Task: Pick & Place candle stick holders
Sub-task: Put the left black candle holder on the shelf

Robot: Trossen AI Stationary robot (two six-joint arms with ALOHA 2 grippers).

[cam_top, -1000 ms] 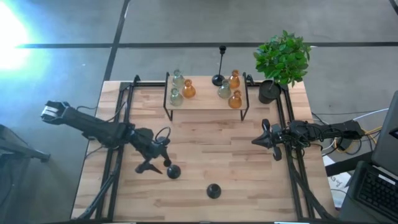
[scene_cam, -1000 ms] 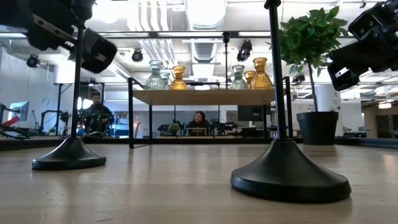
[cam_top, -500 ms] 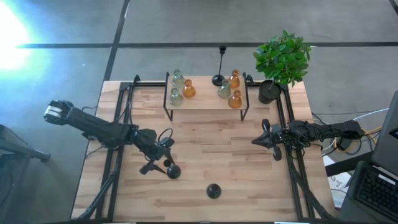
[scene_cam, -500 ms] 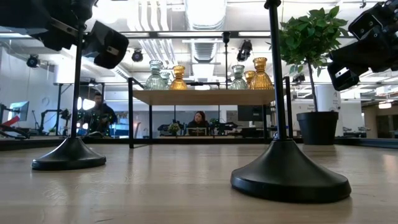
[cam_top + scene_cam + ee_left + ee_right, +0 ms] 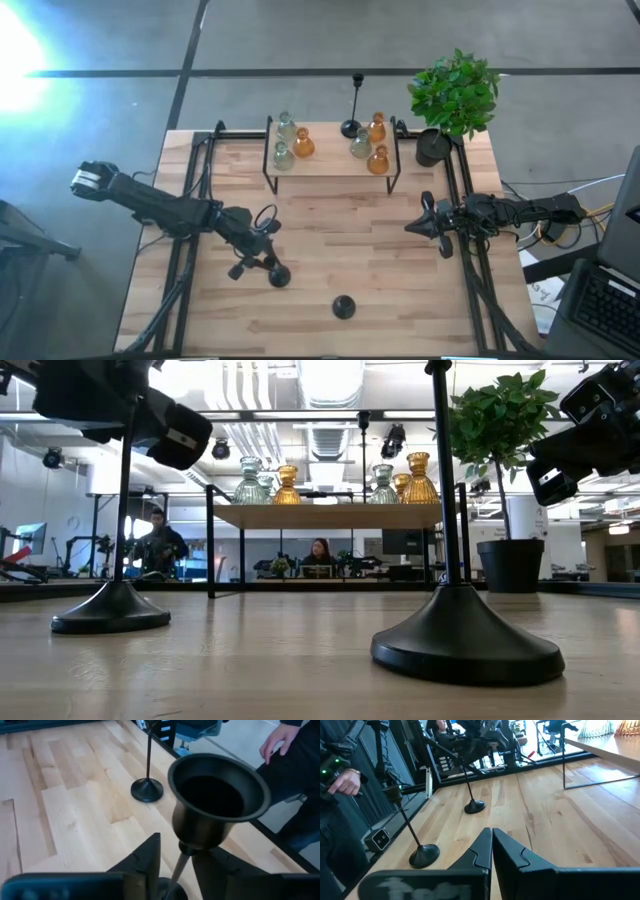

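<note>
A black candle stick holder (image 5: 279,276) stands on its round base on the table at the near left. Its cup (image 5: 217,795) shows large in the left wrist view. My left gripper (image 5: 256,264) is at its thin stem (image 5: 178,867), just under the cup, one finger on each side and a slim gap showing. A second black holder (image 5: 344,307) stands free near the front edge. A third (image 5: 352,128) stands on the wooden shelf (image 5: 330,165) with amber (image 5: 378,160) and clear glass holders (image 5: 283,155). My right gripper (image 5: 412,228) waits shut at the right. My left gripper has its fingers (image 5: 145,865) close on either side of the stem (image 5: 181,860), right below the cup. They come slanting down from the table's left, lying across the upright stem. I cannot tell whether either finger touches it. The holder's base stays on the table.
A potted green plant (image 5: 455,95) stands at the far right corner. Black frame rails (image 5: 190,250) run along both table sides. A person's hand (image 5: 280,737) shows beyond the near edge. Bare wood lies between the shelf and the two black holders.
My left gripper has edged toward the black holder at the near left, and its fingers have drawn in from wide apart to close about the stem. The holder has stayed where it stood.
</note>
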